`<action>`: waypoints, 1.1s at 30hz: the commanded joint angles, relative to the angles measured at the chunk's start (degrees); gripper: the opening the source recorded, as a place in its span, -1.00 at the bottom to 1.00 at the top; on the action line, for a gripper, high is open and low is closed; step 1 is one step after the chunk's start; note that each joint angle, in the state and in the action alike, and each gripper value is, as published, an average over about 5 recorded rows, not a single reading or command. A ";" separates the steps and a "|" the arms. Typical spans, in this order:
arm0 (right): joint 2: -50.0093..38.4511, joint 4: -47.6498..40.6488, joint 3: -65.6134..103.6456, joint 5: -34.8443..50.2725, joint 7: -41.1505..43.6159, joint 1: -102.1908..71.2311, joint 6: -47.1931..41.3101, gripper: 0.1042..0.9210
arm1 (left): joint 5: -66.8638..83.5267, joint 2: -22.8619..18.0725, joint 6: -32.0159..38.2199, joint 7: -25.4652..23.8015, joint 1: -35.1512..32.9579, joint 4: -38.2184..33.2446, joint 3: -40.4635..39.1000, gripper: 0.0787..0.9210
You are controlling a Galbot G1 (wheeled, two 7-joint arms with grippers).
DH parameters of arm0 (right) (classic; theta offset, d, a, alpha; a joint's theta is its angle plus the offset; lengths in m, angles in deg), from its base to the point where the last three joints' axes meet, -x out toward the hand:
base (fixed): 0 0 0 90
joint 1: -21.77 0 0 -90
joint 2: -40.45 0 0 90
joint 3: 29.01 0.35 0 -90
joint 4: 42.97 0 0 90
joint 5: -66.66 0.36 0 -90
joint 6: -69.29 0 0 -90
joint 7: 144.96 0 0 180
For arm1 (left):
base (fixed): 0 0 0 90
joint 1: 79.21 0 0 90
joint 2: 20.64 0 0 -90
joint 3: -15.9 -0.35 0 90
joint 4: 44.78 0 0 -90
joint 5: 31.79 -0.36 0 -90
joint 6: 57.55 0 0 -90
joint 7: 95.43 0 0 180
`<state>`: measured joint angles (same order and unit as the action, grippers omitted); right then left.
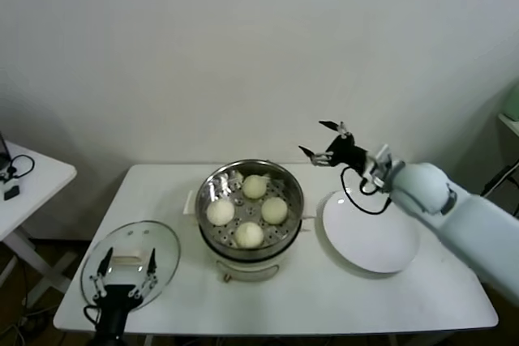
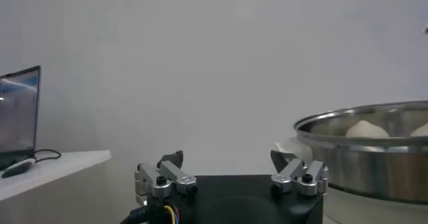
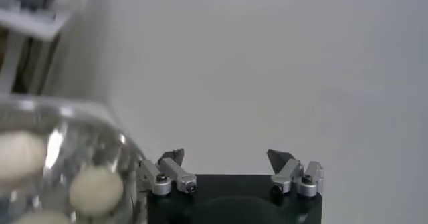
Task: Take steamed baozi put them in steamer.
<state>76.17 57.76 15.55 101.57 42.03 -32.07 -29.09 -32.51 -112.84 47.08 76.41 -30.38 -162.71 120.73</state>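
Spanning the lower middle of the head view, the white table (image 1: 405,297) carries everything. At its centre stands the steamer (image 1: 250,169), a shiny steel pot on a white base, and all four steamed baozi (image 1: 255,186) lie inside on the perforated floor, two in the middle, one toward the top and one toward the bottom. Just right of the steamer lies the white plate (image 1: 369,241), bare. At lower left a glass lid (image 1: 130,261) rests near the table edge. The right gripper (image 1: 323,138) hangs in the air right of centre, above the gap between steamer and plate, its fingers spread apart and holding nothing. The left gripper (image 1: 124,269) sits at the bottom left over the lid, fingers likewise apart.
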 commanded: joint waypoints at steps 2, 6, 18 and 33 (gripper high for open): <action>15.67 10.22 54.66 -5.64 -3.65 -67.56 18.24 0.76 | -0.15 1.32 -0.15 -0.06 0.81 0.84 0.09 0.77; 20.55 8.49 55.28 -7.15 -3.97 -71.16 23.45 0.76 | -0.08 1.16 -0.21 -0.07 1.26 1.30 0.07 0.77; 32.37 2.16 49.47 -6.58 -4.52 -75.30 40.07 0.76 | -0.06 0.56 -0.73 -0.12 3.18 2.46 0.28 0.77; 32.68 2.77 45.43 -5.36 -4.51 -76.14 39.65 0.76 | -0.50 0.11 -1.34 -0.25 3.91 2.95 0.42 0.77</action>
<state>105.71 60.98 61.09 96.09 37.71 -104.65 6.61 -32.96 -112.84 45.80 76.16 -26.63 -159.78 121.06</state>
